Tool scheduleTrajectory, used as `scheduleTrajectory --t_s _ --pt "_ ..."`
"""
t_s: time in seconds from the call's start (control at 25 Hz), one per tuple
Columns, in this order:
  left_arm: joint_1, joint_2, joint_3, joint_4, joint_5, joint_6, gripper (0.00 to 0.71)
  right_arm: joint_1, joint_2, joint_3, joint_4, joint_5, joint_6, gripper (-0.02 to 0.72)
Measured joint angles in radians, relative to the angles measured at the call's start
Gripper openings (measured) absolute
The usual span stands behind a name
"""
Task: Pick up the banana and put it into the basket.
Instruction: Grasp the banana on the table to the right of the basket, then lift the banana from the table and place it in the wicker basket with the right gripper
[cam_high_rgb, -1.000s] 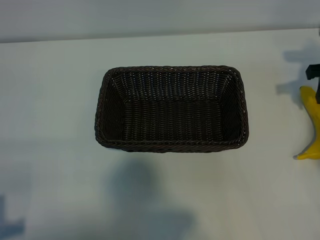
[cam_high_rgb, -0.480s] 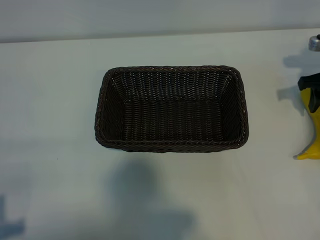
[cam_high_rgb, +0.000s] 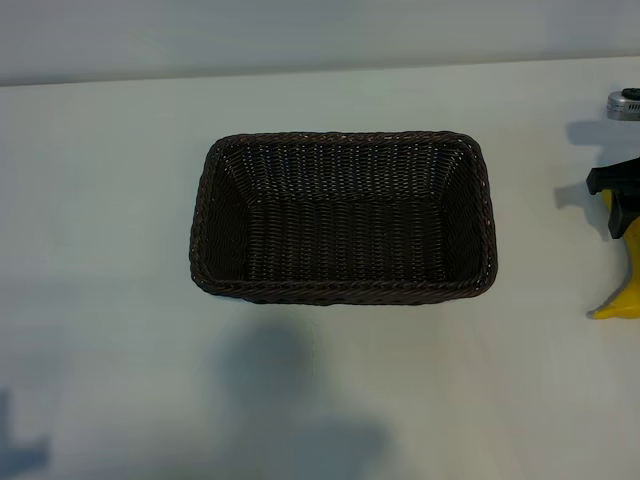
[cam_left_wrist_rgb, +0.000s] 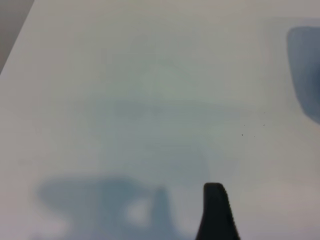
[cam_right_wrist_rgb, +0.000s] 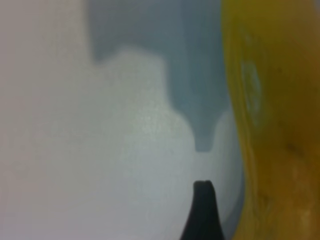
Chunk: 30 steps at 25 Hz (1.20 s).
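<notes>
White counter (cam_high_rgb: 110, 200) fills the exterior view, w/ a paler wall strip along the far edge. Basket (cam_high_rgb: 343, 290): dark brown woven wicker, rectangular, rounded corners, braided rim; sits upright near centre of counter, interior holds nothing. Banana (cam_high_rgb: 628, 285): yellow, lies on counter at the view's right edge, well apart from basket, partly cut off by the frame; its lower end flares toward the counter. Right pincer (cam_high_rgb: 615, 200): black, over the banana's upper part, pointing straight down; fingers spread wide, nothing clamped. Right wrist view: banana (cam_right_wrist_rgb: 272, 125) fills one side of the frame close up, yellow w/ brownish marks; one black fingertip (cam_right_wrist_rgb: 202, 210) stands just beside it, a thin strip of counter (cam_right_wrist_rgb: 75, 150) showing between; contact cannot be told. Shadows of the fingers fall on the counter beyond. Left pincer: outside the exterior view; left wrist view shows only one dark fingertip (cam_left_wrist_rgb: 216, 212) above bare counter and its own shadow; fingers stand wide apart, holding nothing.
</notes>
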Motion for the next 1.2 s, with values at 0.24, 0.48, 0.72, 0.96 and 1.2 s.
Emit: scheduleTrajectory --t_s 0.24,0.48,0.72,0.96,1.2 --pt "0.0 0.0 0.0 0.0 0.0 0.0 0.523 0.0 0.018 0.0 0.001 -0.019 -0.001 0.572" --pt "0.0 0.0 0.0 0.0 0.0 -0.001 0.523 0.0 0.038 0.0 0.0 -0.022 -0.001 0.56" --pt "0.0 0.0 0.0 0.0 0.0 -0.001 0.523 0.0 0.038 0.0 -0.002 -0.018 0.0 0.425" --pt "0.0 0.0 0.0 0.0 0.0 -0.003 0.523 0.0 0.023 -0.067 -0.001 0.107 -0.001 0.425" --pt "0.0 0.0 0.0 0.0 0.0 -0.003 0.523 0.012 -0.087 -0.206 0.004 0.269 -0.002 0.425"
